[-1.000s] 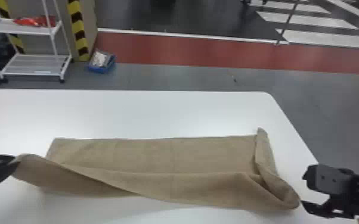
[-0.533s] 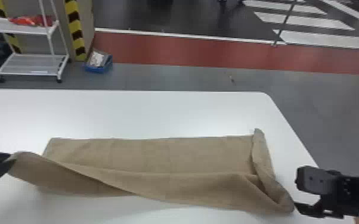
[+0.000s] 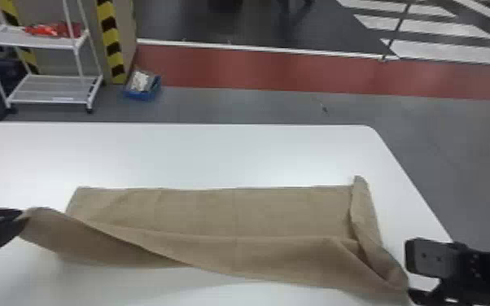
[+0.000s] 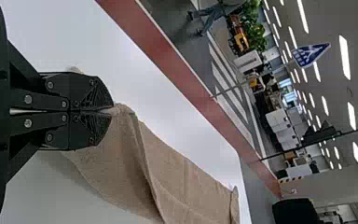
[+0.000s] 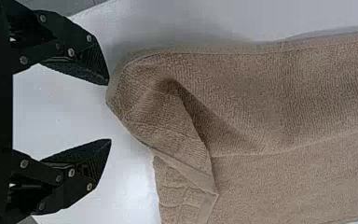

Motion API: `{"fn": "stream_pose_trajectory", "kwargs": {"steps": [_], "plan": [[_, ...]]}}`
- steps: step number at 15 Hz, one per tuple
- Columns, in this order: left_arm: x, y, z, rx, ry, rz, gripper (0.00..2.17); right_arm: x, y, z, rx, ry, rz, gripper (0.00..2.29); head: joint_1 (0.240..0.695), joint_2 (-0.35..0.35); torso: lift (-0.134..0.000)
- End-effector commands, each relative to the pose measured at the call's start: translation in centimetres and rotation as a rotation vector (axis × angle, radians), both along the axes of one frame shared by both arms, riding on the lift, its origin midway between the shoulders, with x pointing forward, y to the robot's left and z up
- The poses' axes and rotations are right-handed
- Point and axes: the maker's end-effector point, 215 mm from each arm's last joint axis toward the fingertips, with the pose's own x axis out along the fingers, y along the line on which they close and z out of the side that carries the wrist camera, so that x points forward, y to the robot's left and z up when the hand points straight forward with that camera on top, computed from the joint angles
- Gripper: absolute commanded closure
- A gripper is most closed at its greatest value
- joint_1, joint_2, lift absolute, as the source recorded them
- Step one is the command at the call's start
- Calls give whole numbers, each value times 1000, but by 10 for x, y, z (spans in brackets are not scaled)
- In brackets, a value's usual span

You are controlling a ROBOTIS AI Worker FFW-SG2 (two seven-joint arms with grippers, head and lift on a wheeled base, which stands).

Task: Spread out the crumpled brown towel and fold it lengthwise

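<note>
The brown towel [image 3: 215, 211] lies stretched across the table, its near edge folded over and its right end bunched and turned inward. At the far left, my left gripper [image 3: 22, 217] holds the towel's left corner raised. In the left wrist view, that gripper [image 4: 109, 111] is shut on the corner of the towel [image 4: 168, 163]. My right gripper [image 3: 409, 276] is beside the towel's near right corner. Seen from the right wrist, the gripper [image 5: 108, 112] stands open, its two fingers apart just off the rounded corner of the towel [image 5: 261, 93], with nothing between them.
The white table [image 3: 199, 154] reaches beyond the towel, its right edge running close to my right gripper. On the floor behind stand a white shelf rack [image 3: 49, 87] and a blue box [image 3: 142, 91].
My right gripper has moved slightly left, towards the towel's near right corner. The left gripper has stayed in place with the held corner, and the towel has not noticeably moved.
</note>
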Motion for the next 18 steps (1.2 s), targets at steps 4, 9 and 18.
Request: {"fn": "stream_pose_trajectory", "kwargs": {"steps": [4, 9, 18], "plan": [[0, -1, -1, 0, 2, -5, 1703, 7, 18, -6, 26, 9, 19, 819, 695, -133, -124], [0, 0, -1, 1, 2, -2, 1703, 11, 6, 3, 28, -11, 2, 1477, 695, -117, -124], [19, 12, 62, -93, -138, 121, 1703, 73, -62, 178, 110, -437, -116, 1477, 695, -185, -124]]}}
